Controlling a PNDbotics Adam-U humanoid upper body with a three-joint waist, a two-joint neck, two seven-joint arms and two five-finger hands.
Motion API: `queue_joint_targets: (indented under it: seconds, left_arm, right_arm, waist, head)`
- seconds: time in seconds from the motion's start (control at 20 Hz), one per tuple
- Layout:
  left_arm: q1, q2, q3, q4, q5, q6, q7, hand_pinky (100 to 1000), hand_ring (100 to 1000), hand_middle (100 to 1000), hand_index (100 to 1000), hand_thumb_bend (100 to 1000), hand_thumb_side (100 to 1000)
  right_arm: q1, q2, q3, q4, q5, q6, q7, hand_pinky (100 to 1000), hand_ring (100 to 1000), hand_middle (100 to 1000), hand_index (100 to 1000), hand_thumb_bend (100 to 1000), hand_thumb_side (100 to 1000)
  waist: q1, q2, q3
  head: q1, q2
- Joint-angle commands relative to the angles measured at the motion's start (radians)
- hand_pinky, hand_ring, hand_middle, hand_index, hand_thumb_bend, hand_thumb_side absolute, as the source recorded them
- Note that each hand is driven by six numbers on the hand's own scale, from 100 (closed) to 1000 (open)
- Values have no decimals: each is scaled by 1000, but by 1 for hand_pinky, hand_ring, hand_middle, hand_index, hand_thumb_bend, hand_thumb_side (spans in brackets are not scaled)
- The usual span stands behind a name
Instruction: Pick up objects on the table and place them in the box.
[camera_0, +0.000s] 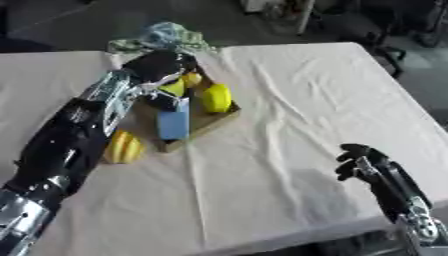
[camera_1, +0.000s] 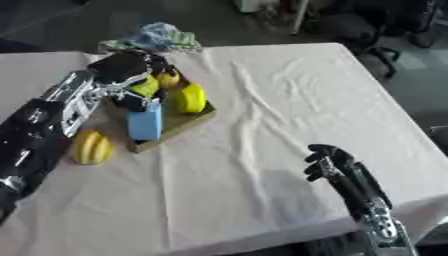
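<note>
A shallow cardboard box (camera_0: 223, 119) lies left of the table's middle. Inside it are a yellow lemon-shaped fruit (camera_0: 217, 97), a small yellow piece (camera_0: 192, 79) and a blue carton (camera_0: 173, 124). My left arm reaches in from the lower left. My left hand (camera_0: 160, 65) hovers over the box's far end, its fingers curled round a yellow-green thing (camera_0: 175, 88). A ribbed yellow fruit (camera_0: 124, 147) lies on the cloth just left of the box, beside my forearm. My right hand (camera_1: 327, 161) rests at the lower right, fingers up and loosely bent, holding nothing.
A white cloth (camera_0: 289, 100) covers the table. A crumpled blue-green rag (camera_0: 166, 36) lies at the far edge behind the box. The table's right edge drops off near chairs (camera_1: 359, 30).
</note>
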Motion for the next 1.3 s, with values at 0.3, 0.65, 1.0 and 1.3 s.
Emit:
queue_joint_targets:
  seconds: [0.3, 0.65, 1.0, 1.3]
  left_arm:
    - [-4, 135, 41, -193, 123, 25, 17, 688, 589, 583, 778, 100, 182]
    - [75, 309, -10, -370, 237, -4, -58, 702, 626, 624, 796, 100, 262]
    - [183, 497, -185, -435, 328, -98, -176, 758, 732, 766, 855, 221, 457]
    - [191, 484, -220, -381, 290, -83, -287, 756, 735, 770, 855, 268, 449]
  right_arm:
    - [-9, -23, -18, -12, 11, 0, -12, 520, 561, 584, 765, 100, 656]
    - [-14, -41, -30, -17, 20, -1, -23, 520, 561, 585, 765, 100, 650]
    - [-21, -51, -28, -19, 25, -1, -21, 521, 561, 585, 765, 100, 642]
    - [-19, -49, -28, -18, 25, -2, -21, 520, 561, 585, 765, 100, 643]
  waist:
    - [25, -12, 26]
    - [52, -12, 56]
    - [64, -11, 52]
    - [61, -13, 48]
  head:
    - [-30, -3]
    - [-58, -3]
    - [-55, -3]
    - [-52, -3]
